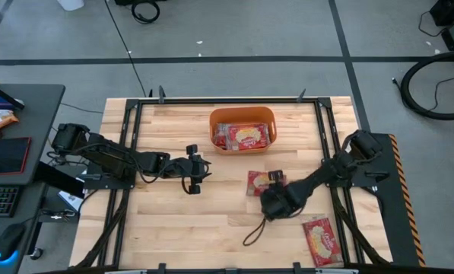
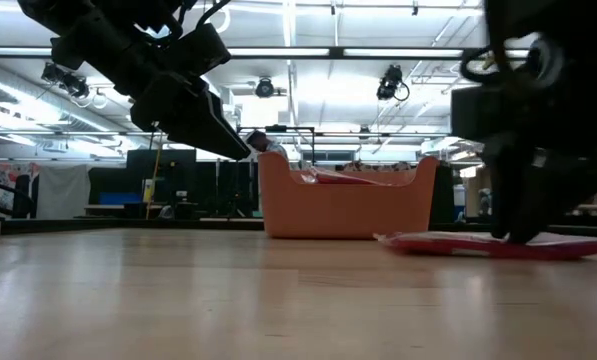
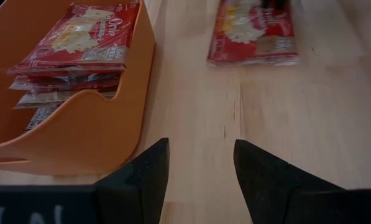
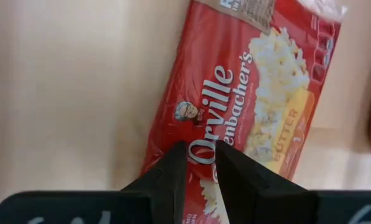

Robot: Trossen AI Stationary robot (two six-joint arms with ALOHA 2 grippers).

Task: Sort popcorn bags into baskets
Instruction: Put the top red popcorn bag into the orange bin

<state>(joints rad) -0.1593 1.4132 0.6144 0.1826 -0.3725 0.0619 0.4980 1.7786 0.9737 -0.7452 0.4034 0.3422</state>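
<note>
Bag under grip: red packet (image 1: 258, 183) flat on the table, picture face up, in front of the tub and a little to its right; it lies flat, so it has to be taken by an edge.
Right gripper: right gripper (image 4: 201, 163) is down on that bag's near end, fingers (image 4: 166, 174) drawn close together with a narrow gap over the printed face. Whether they pinch the wrapper or only press on it, I cannot tell; the bag is not lifted in the low view.
Tub: orange tub (image 1: 242, 114) at the far middle of the table, already holding a stack of bags (image 3: 79, 37), laid flat, probably so more fit on top.
Loose bag: one more bag (image 1: 322, 242) at the near right, well apart from the tub, untouched.
Left gripper: left gripper (image 3: 201, 165) hangs above bare table left of the tub, fingers spread, holding nothing; it looks parked there to keep clear of the right arm's path.
Step, as I judge it: sliding the middle bag across the table; two bags left on the table.
Risk: slick thin wrapper may slip from a shallow pinch.
</note>
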